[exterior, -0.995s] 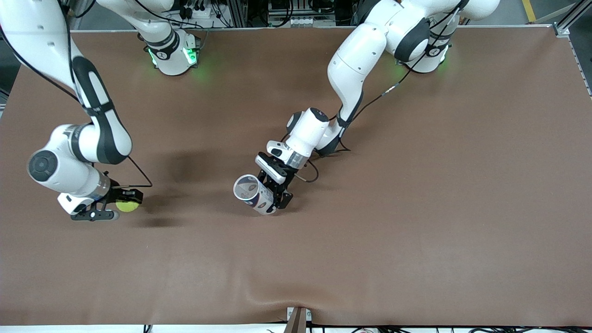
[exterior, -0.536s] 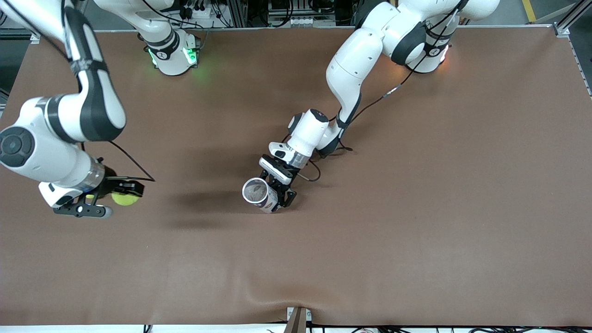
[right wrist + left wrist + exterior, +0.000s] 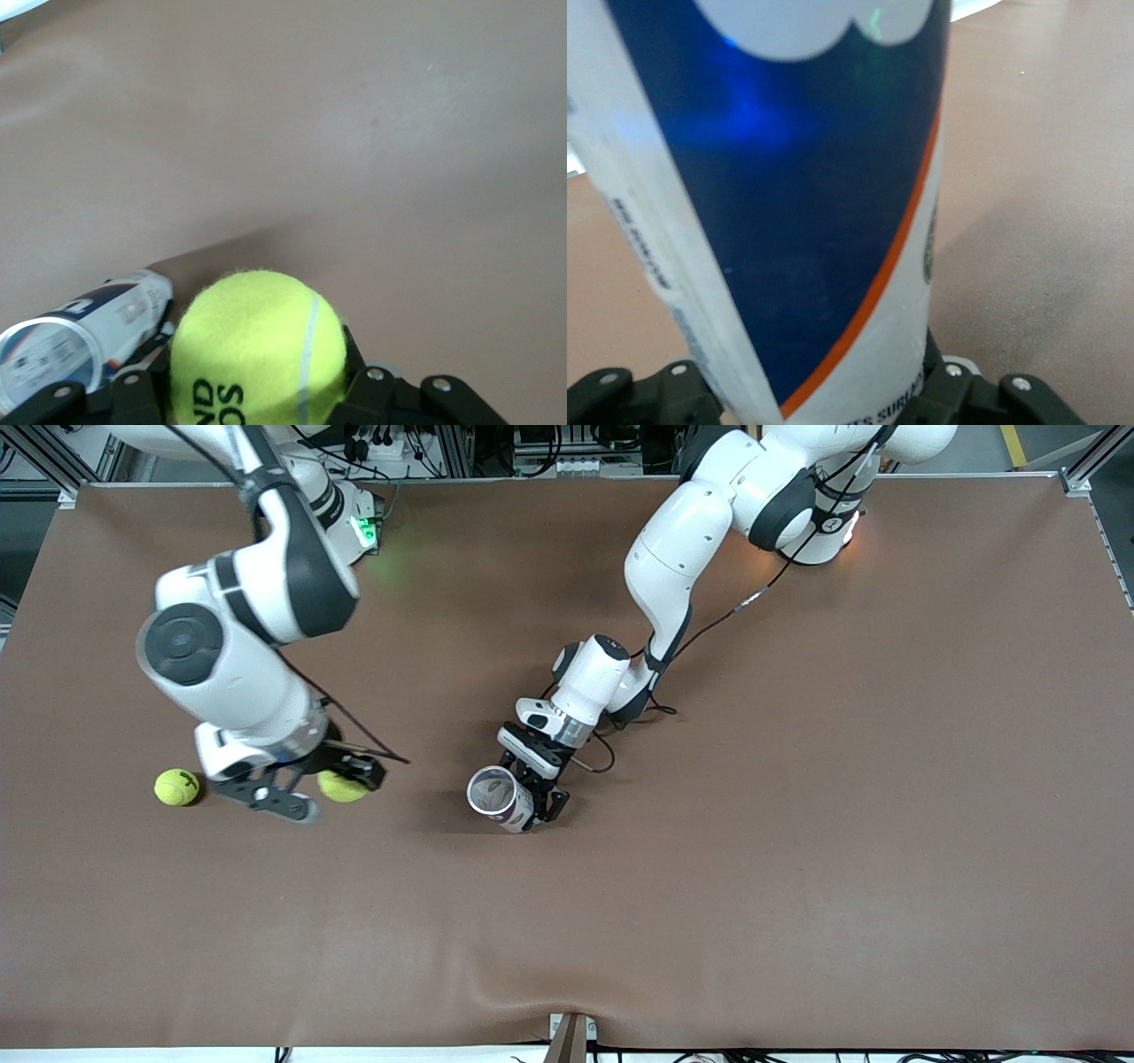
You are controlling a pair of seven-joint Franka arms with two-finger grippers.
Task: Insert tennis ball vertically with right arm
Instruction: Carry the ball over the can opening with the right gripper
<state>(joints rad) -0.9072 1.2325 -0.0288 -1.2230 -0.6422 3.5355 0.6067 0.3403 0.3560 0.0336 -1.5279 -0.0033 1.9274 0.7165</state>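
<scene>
The brown bench (image 3: 797,824) took up nearly the whole front view. The right arm (image 3: 239,646) came in from the upper left of the frame, and the left arm (image 3: 673,558) reached down from the upper right to the middle.

Next biggest was the tennis ball can (image 3: 498,797), just left of center, tilted with its open mouth facing up toward the camera. The left gripper (image 3: 536,788) had its fingers clamped on the can's side; the left wrist view was basically all blue and white label (image 3: 788,221).

The right gripper (image 3: 328,784) was up over bare bench in the left part of the frame, well apart from the can, with the tennis ball (image 3: 342,786) pinched between fingers spread about a ball's width. In the right wrist view the ball (image 3: 257,350) sat snug between them, with the can (image 3: 80,341) off at lower left.

A second tennis ball (image 3: 177,786) lay loose on the bench at the left edge.

For the step itself, I'd say carry the ball across until it's centered right over the mouth, then come straight down. The can looked barely wider than the ball, so line up first and only let go once the ball is inside the rim.
</scene>
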